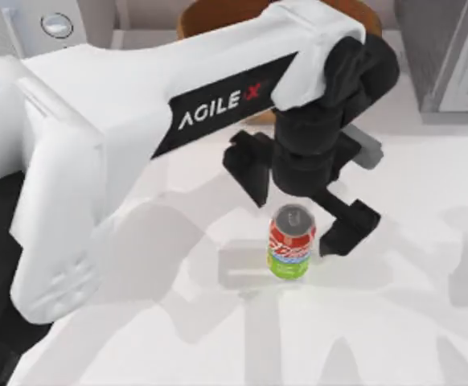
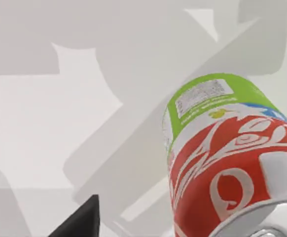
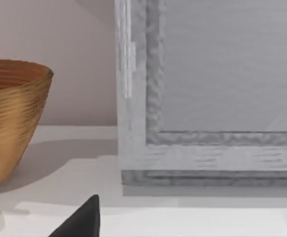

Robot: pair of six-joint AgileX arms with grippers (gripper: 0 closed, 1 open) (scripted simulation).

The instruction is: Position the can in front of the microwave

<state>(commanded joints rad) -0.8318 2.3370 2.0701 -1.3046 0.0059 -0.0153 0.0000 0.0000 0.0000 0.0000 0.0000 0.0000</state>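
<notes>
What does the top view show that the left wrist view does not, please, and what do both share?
Top view alone: the left claw open around the can's top, the left arm, a dial of the microwave at the far left, the brown basket, and the darker grey appliance at the far right. Left wrist view alone: the label's small print. Both: the can upright on the white table.

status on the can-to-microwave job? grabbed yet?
Done: left gripper has reached the can, fingers open on either side of it. In hand: the grasp; the can stands upright on the table, not yet clamped. Left: close, lift, carry to the front of the microwave at the far left, release. Right arm is idle near the basket.
</notes>
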